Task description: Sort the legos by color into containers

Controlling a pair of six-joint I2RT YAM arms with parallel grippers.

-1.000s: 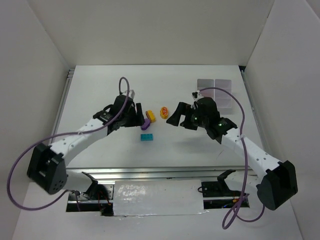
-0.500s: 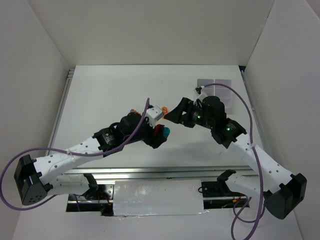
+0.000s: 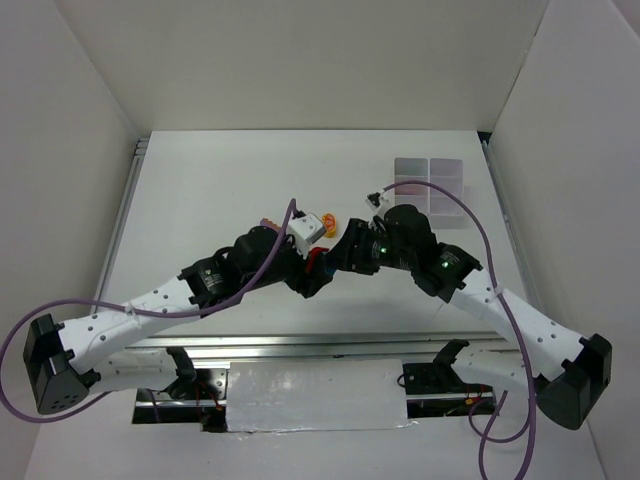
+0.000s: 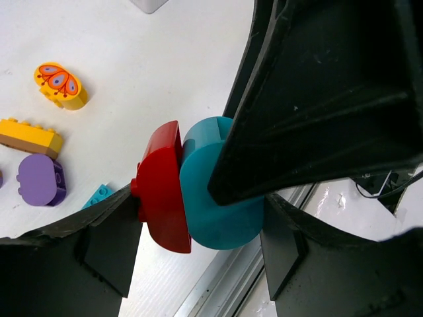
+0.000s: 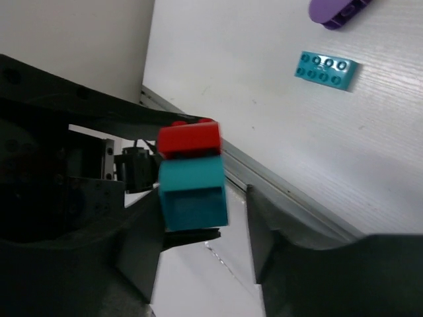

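A red lego stuck to a cyan lego hangs above the table's front, and my left gripper is shut on the pair, one finger on each end. My right gripper straddles the cyan lego below the red one; a narrow gap shows on one side, so it is open. From above, the two grippers meet at the red lego. The containers are the cells of a translucent tray at the back right.
Loose legos lie on the table: a yellow oval with a print, a yellow-orange brick, a purple oval and a flat cyan brick. The metal rail of the table's near edge runs just below the grippers.
My left arm picked up the red-and-cyan pair and lifted it toward the front. My right gripper came in from the right and narrowed its jaws around the cyan lego.
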